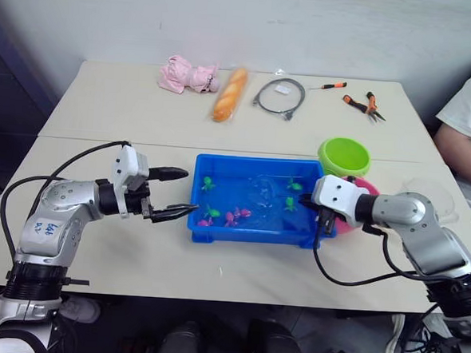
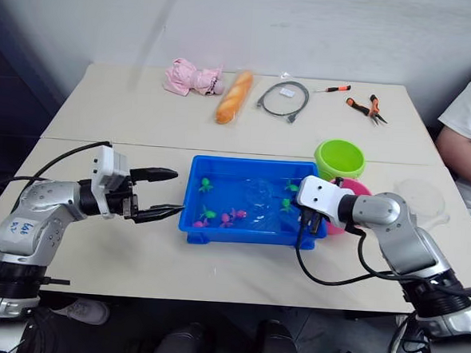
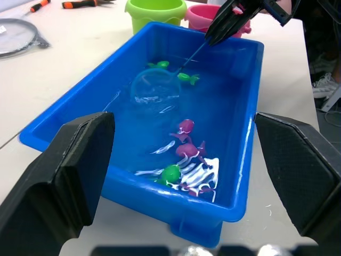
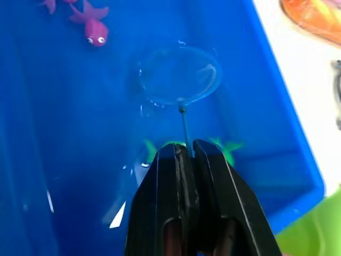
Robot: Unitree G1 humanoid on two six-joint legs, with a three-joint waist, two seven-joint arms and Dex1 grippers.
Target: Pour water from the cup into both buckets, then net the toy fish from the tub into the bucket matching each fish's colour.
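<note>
Sitting on a pale table (image 1: 119, 241), blue tub (image 1: 252, 235), right end effector (image 4: 184, 152) clamping net (image 4: 178, 74), left end effector (image 1: 174, 193) agape.

Silver arms, black cables (white wrist housings).

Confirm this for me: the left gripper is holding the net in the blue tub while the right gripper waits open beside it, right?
Sides are swapped. The right gripper holds the net in the blue tub, as the right wrist view shows; the left gripper waits open beside it.
</note>
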